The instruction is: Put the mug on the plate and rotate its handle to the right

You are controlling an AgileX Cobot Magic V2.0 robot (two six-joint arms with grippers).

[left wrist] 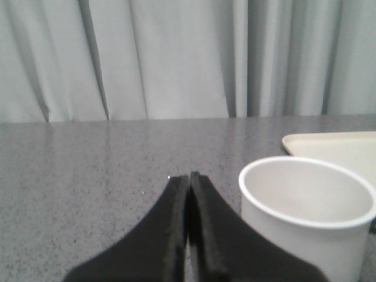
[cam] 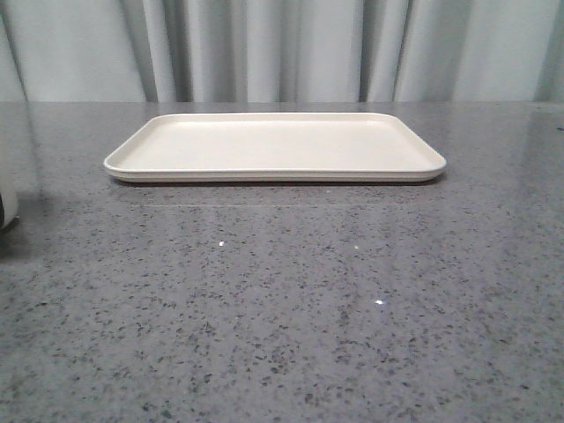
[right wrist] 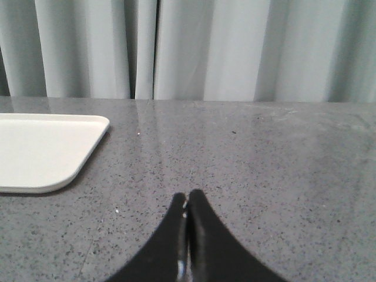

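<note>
Nearest, the left hand [left wrist: 188, 176] sits clenched and empty just beside the white cylindrical enamel-style mug [left wrist: 308, 214], which stands on the grey speckled surface [cam: 282, 308] at far left. It should open wide and straddle the rim squarely. Farther off lies the bare cream-white rectangular plate [cam: 275, 145]; the right hand [right wrist: 188, 197] is clenched too.

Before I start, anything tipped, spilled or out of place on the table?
Nothing stands out. The plate lies flat and bare on the table. The mug stands upright and empty beside the shut left gripper, off the plate. The handle isn't visible.
</note>
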